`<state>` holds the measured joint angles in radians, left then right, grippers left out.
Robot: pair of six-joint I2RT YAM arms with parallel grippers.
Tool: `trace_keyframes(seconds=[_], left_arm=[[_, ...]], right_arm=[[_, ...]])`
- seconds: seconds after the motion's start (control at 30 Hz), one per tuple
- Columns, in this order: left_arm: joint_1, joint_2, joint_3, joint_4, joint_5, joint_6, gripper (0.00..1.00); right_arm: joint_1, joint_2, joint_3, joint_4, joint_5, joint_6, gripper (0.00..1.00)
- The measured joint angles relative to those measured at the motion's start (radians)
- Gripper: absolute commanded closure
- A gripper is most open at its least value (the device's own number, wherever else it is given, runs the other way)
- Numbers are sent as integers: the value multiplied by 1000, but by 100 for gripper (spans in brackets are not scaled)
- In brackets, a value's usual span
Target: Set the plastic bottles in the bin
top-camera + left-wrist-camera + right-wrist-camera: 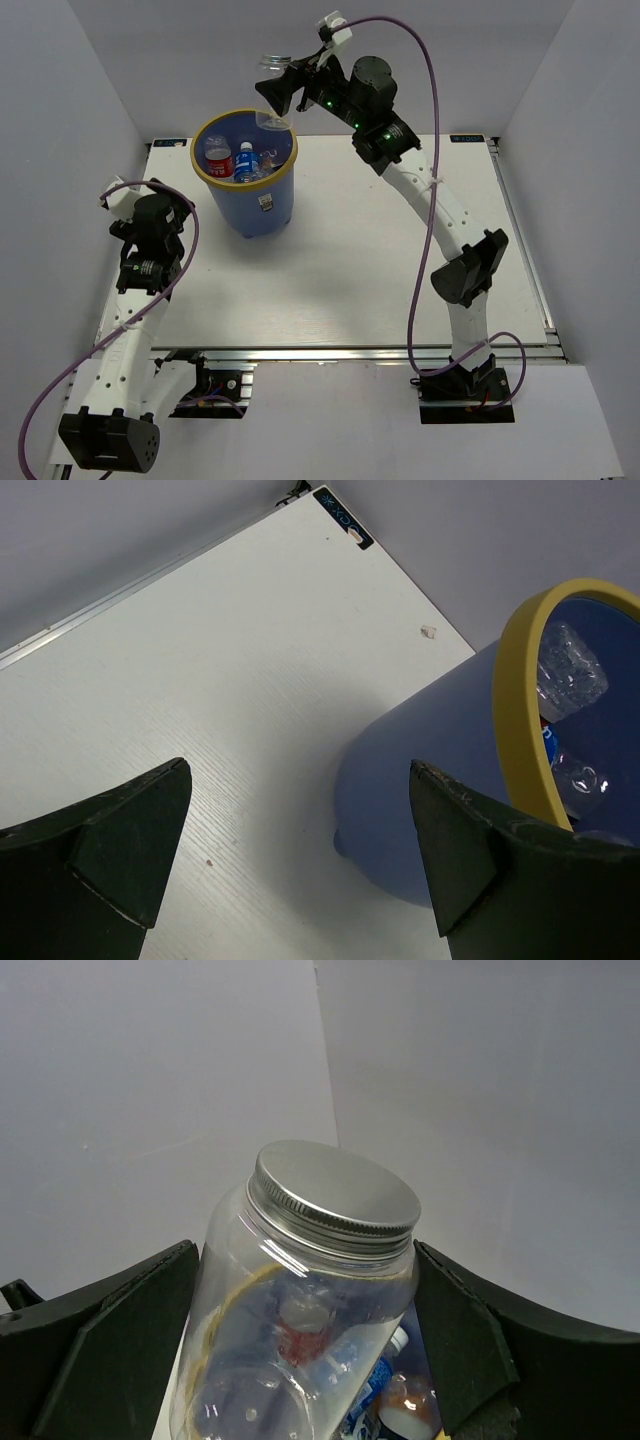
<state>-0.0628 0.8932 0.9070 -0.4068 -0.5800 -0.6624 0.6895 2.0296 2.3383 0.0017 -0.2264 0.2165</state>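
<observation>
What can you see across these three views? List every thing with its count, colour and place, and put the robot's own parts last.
table: one, white, under everything.
bin: one, blue with yellow rim, far left of table.
bottles: at least three, clear with red or blue labels, inside bin.
jar: one, clear with silver lid, in the air above bin's far rim.
cables: two, purple, one along each arm.
left gripper: one, dark, open and empty, beside bin.
right gripper: one, dark, fingers either side of jar.
</observation>
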Motion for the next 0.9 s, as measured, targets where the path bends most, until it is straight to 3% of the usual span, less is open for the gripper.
trace_keyframes(seconds=[0.4,0.9], left_arm=[[0,2,8,0,0,2,2],[0,12,9,0,2,8,2]], right_arm=[[45,247,65,34,22,-49,11],[91,153,-45,-74,69,-285,11]])
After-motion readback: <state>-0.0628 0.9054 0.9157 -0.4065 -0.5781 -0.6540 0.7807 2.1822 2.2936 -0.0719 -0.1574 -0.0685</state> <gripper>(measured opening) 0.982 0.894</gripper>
